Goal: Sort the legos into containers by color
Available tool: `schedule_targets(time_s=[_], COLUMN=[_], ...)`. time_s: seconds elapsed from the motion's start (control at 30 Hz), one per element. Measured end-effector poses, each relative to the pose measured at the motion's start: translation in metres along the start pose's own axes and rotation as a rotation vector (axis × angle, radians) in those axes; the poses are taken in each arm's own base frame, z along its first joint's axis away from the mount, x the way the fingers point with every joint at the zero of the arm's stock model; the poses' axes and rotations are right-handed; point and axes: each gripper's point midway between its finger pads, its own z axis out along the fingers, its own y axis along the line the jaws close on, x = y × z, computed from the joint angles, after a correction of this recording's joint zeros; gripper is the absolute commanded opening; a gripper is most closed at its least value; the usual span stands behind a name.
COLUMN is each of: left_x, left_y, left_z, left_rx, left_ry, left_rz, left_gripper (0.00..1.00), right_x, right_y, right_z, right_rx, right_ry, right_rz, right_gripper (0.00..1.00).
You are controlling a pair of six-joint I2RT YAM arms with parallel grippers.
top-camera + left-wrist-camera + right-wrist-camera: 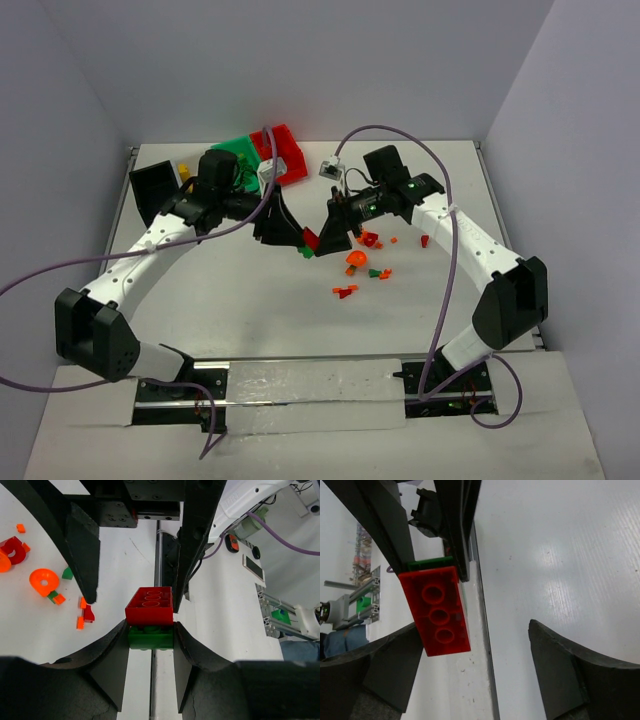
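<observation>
Over table (230, 310), L hand (150, 630) clamps green brick (150, 638), R hand (470, 652) spread.

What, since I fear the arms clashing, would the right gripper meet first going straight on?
Likely the red brick, sitting between its open jaws; right behind it the left gripper, shut on the green brick.

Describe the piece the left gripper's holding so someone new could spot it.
At the middle of the table, where the two arms' tips meet, the left gripper pinches a green brick with a red brick stuck on it, the right gripper open around the red one. It's the only two-colour stack; the loose bits nearby are single pieces.
</observation>
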Motion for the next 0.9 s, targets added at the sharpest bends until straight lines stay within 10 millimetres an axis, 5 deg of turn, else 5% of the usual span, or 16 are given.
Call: schedule_targets(time_s=[0.4, 0.47, 0.57, 0.7, 0.9], left_x=[0.004, 0.004, 0.005, 0.009, 0.017], left_y=[0.004, 0.004, 0.004, 0.004, 0.002], left_z=[0.006, 0.006, 0.006, 0.007, 0.010], left_rx=[-0.025, -0.028, -0.028, -0.028, -0.018], left_ry=[0.011, 0.012, 0.013, 0.026, 0.043], left_rz=[0.018, 0.012, 0.012, 0.008, -0.008], left_gripper=[0.01, 0.12, 0.52, 0.64, 0.62], right_x=[-0.004, -0.004, -0.004, -0.007, -0.014], right_y=[0.016, 0.018, 0.018, 0.017, 0.018], right_z=[0.001, 0.001, 0.001, 0.002, 0.001], right_rx=[-0.086, -0.093, -0.094, -0.086, -0.073], right_ry=[-0.012, -0.015, -0.015, -0.022, -0.046], right_rz=[0.007, -0.006, -0.010, -0.009, -0.025], right_gripper=[0.38, 0.24, 0.03, 0.00, 0.00])
